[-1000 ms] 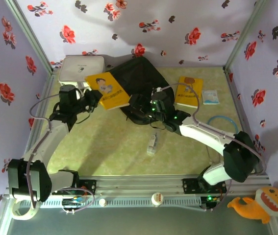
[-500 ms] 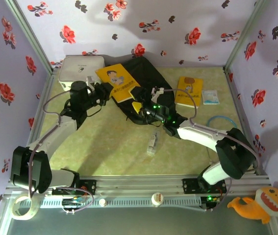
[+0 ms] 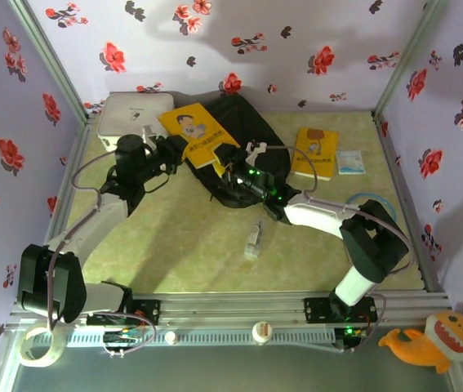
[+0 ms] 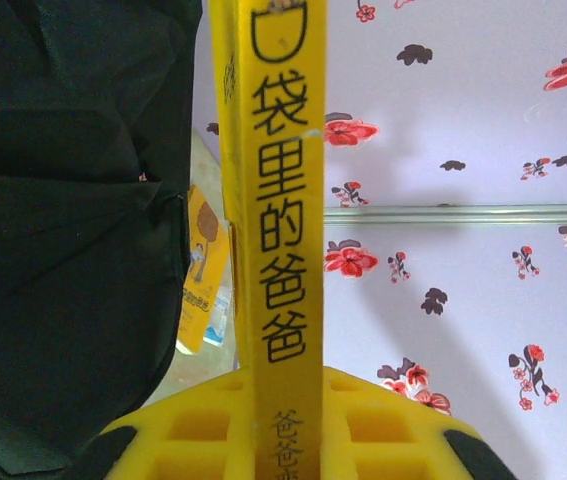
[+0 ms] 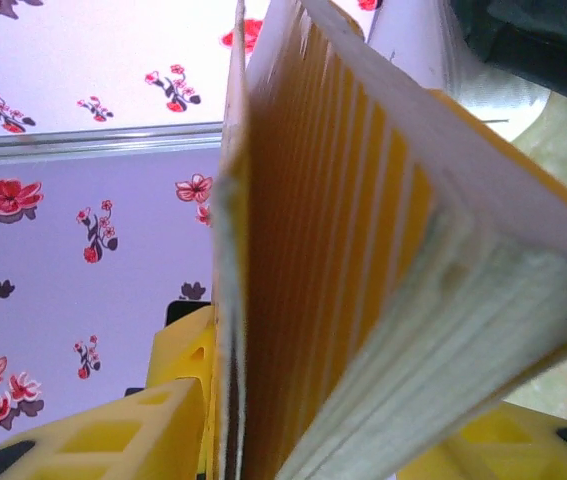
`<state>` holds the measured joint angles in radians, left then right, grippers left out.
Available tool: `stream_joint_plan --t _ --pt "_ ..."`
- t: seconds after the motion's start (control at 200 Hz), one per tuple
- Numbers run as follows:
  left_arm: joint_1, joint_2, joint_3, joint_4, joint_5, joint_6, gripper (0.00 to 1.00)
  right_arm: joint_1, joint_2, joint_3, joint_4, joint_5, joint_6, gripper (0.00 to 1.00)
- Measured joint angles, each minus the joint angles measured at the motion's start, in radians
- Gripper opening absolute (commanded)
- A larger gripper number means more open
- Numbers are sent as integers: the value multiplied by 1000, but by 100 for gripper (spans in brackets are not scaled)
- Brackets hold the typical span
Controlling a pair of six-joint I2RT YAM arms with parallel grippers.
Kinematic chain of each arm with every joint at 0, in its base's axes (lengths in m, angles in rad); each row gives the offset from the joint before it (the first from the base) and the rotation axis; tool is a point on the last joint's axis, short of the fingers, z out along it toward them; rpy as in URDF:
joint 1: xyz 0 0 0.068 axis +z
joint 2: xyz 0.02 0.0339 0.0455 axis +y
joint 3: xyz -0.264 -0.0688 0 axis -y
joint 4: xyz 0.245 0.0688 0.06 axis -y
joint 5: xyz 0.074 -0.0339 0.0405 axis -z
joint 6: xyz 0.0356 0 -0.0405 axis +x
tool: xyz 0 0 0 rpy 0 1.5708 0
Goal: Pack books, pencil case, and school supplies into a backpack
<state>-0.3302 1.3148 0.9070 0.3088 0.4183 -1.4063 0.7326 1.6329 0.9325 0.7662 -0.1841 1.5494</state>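
Note:
A yellow book (image 3: 194, 135) with a cartoon figure hangs tilted over the left edge of the black backpack (image 3: 251, 135). My left gripper (image 3: 172, 152) is shut on its spine, which runs up between the yellow fingers in the left wrist view (image 4: 281, 250). My right gripper (image 3: 229, 163) is at the book's near right corner. In the right wrist view the fanned pages (image 5: 363, 250) fill the gap between its jaws, which press on both sides. A second yellow book (image 3: 314, 153) lies flat to the right of the backpack (image 4: 63, 230).
A white rounded box (image 3: 135, 113) stands at the back left, close behind the left arm. A small white-blue packet (image 3: 350, 162) and a blue ring (image 3: 370, 201) lie at the right. A small white object (image 3: 253, 239) lies mid-table. Flowered walls enclose three sides.
The left gripper carried the yellow book back and to the right, over the backpack's edge. The right gripper moved left to the book's corner and closed on it.

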Motion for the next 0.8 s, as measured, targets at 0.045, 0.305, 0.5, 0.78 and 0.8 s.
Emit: stream_joint_plan --t 0.045,0.305,0.5,0.78,0.8 --pt "0 -2 -2 4 0 -2 0 0 0 0 2 0 -3 39" --pt "0 -6 -7 5 1 -2 1 -4 0 1 23 -3 -16 15" --pt "0 -15 -3 -43 16 70 44 -22 -37 1 -24 -16 -79 2" --pt "-38 -31 130 -361 31 462 75 -139 -290 -83 -388 48 -286 0" --pt "-45 -29 139 -380 30 483 76 -150 -314 -88 -418 53 -300 0"
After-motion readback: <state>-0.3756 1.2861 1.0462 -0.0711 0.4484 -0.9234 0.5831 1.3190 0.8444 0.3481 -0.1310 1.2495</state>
